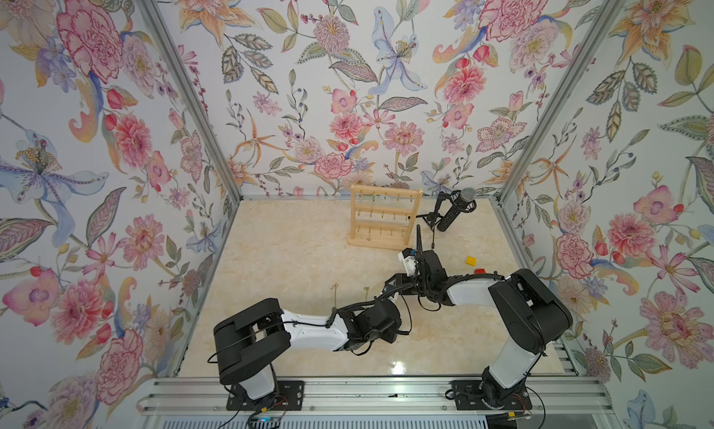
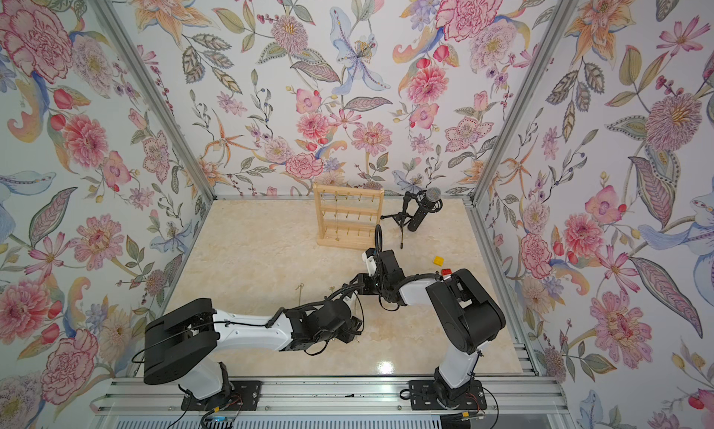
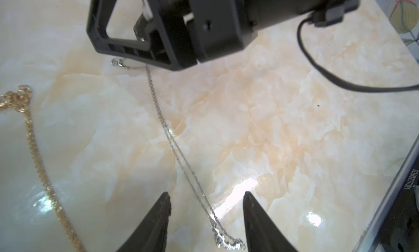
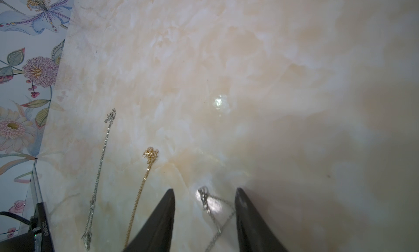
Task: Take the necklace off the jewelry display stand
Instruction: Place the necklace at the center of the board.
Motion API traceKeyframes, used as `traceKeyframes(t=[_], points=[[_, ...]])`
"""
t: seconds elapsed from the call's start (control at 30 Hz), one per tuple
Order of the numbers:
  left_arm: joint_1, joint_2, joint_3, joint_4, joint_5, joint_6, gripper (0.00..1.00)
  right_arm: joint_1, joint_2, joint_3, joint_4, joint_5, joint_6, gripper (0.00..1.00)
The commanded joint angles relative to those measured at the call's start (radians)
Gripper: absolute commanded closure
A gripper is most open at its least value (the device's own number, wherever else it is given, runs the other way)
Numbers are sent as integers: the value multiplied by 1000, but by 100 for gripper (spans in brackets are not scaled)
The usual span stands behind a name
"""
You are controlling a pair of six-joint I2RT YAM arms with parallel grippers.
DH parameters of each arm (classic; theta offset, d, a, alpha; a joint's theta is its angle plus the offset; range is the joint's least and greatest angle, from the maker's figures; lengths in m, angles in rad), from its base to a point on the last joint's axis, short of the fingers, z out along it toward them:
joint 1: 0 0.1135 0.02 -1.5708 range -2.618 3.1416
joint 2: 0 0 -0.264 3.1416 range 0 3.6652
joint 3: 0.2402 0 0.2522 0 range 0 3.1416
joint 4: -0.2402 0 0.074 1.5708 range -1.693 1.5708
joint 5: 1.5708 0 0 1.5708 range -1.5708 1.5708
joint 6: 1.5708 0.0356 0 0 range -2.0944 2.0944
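Progress looks well along: three necklaces already lie off the rack on the marble-look bench (image 1: 289, 253). In the right wrist view a silver necklace (image 4: 99, 171) and a gold necklace (image 4: 145, 182) lie stretched out side by side, apart from each other, at lower left of the frame. A second silver necklace (image 3: 167, 128) runs across the left wrist view from upper left to the bottom edge.

The left gripper (image 3: 206, 194) hangs low over its bunched end with its jaws apart. The chain lies loose on the bench between them, so nothing is grasped. The right gripper (image 4: 205, 190) is likewise released, and what seems to be the other end of that chain rests between its fingers.

The jewelry display stand (image 1: 383, 211) stands upright at the upper middle of the bench in both top views, well apart from both grippers. Fine chains appear to hang on its left part, too thin to count, so I judge more removals remain.

A black microphone (image 1: 458, 209) on a tripod sits just right of the stand, one leg reaching toward its base, and could snag a reach from that side. A yellow brick (image 1: 470, 260) and a red brick (image 1: 480, 271) lie right of the right wrist. Both arms crowd mid-bench.
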Motion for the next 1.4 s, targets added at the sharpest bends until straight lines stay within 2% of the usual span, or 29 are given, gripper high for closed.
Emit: traceKeyframes(t=[0.0, 0.23, 0.43, 0.87, 1.37], points=[[-7, 45, 53, -77, 15, -35, 48, -9, -15, -26, -9, -5, 15, 54], [-7, 126, 122, -163, 8, -44, 54, -14, -18, -39, 5, -15, 16, 54], [-19, 131, 128, -195, -11, -49, 66, -14, -23, -40, 4, -20, 13, 54], [-64, 151, 158, -303, -31, -49, 81, -21, -48, -41, -10, -26, 0, 54], [-99, 143, 130, -329, -10, -65, 85, -39, -67, -31, -32, -28, -7, 54]])
